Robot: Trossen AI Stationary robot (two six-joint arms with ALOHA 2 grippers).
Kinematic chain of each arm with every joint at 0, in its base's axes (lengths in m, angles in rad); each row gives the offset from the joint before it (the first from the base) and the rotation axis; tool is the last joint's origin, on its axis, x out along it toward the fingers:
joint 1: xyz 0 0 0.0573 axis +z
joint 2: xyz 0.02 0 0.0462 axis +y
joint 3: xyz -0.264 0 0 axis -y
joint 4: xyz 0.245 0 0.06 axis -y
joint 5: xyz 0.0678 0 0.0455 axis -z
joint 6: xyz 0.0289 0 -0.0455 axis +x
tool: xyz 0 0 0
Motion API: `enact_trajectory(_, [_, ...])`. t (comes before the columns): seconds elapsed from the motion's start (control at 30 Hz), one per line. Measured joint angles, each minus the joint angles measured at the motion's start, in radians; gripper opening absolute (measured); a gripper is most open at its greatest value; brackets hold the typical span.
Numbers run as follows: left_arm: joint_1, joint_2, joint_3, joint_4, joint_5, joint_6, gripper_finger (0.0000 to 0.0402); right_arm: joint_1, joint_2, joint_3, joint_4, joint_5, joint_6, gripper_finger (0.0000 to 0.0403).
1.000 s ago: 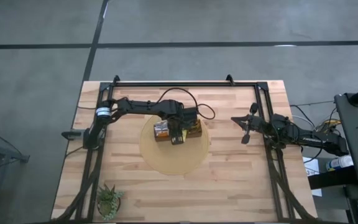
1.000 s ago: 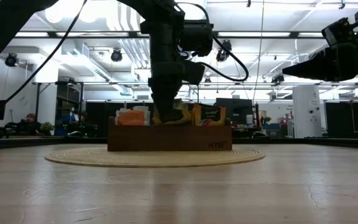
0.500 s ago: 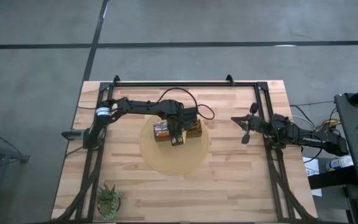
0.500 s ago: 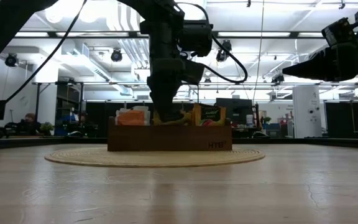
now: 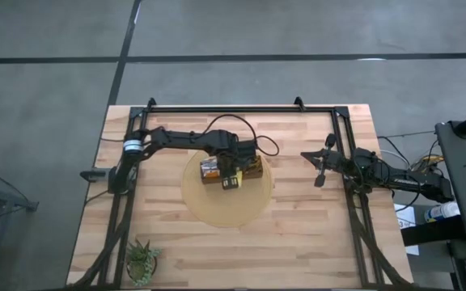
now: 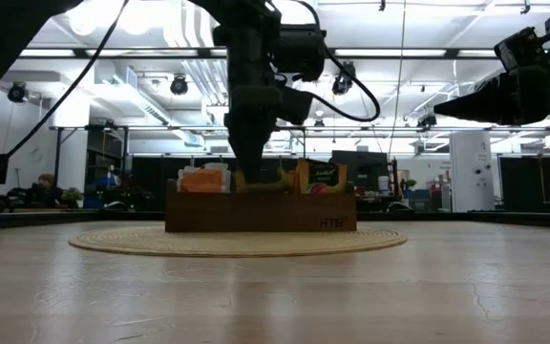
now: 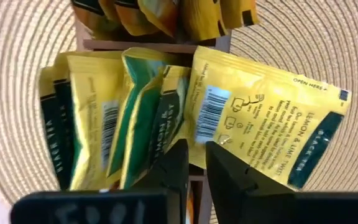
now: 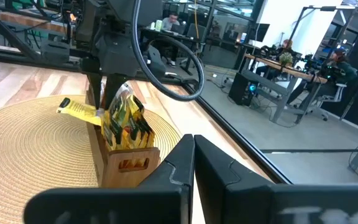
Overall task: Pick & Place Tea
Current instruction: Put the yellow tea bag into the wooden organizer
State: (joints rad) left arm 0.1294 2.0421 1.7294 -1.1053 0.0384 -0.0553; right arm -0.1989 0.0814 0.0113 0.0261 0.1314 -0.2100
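My left gripper (image 7: 194,163) has its jaws nearly together on the lower edge of a yellow lemon-and-lime sachet (image 7: 260,121), which leans out of the middle compartment of the brown box (image 5: 231,170) over the woven mat (image 5: 217,206). I judge it clamped on that sachet, though the pinch point sits right at the fingertips and I can't confirm how deep the bite is. Just beside it stand more yellow and green sachets (image 7: 123,118), fanned and touching the one I hold. The box sits on the mat near table centre, the left arm reaching over it from ten o'clock.

What worries me — a shallow grip on a slippery corner could let the sachet slide free on the lift, and the neighbouring sachets pressing against it could be dragged up with it or spilled onto the mat.

My right gripper (image 5: 320,174) waits at three o'clock, well apart from the box, jaws together and holding nothing. The potted plant (image 5: 141,259) sits at seven o'clock.

From the low view the left arm hides the middle compartment, and the orange sachets (image 6: 199,180) show only as tops above the box wall.
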Motion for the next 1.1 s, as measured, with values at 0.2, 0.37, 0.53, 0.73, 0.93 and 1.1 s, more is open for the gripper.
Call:
enact_trajectory(0.2, [-0.013, -0.03, 0.0, -0.006, -0.076, -0.006, 0.0051, 0.0, 0.0, 0.0, 0.0, 0.0, 0.0, 0.0009])
enact_trajectory(0.37, [-0.024, -0.055, 0.0, -0.013, -0.119, -0.013, 0.0051, 0.0, 0.0, 0.0, 0.0, 0.0, 0.0, 0.0009])
enact_trajectory(0.53, [-0.051, -0.081, 0.0, -0.012, -0.118, -0.019, 0.0051, 0.0, 0.0, 0.0, 0.0, 0.0, 0.0, 0.0009])
enact_trajectory(0.73, [-0.169, -0.08, 0.0, -0.01, -0.226, 0.085, 0.0051, 0.0, 0.0, 0.0, 0.0, 0.0, 0.0, 0.0009])
enact_trajectory(0.93, [-0.31, -0.078, -0.044, 0.037, -0.484, 0.215, 0.0051, 0.0, 0.0, 0.0, 0.0, 0.0, 0.0, 0.0009])
enact_trajectory(1.1, [-0.385, -0.078, -0.115, 0.098, -0.633, 0.218, 0.0051, 0.0, 0.0, 0.0, 0.0, 0.0, 0.0, 0.0009])
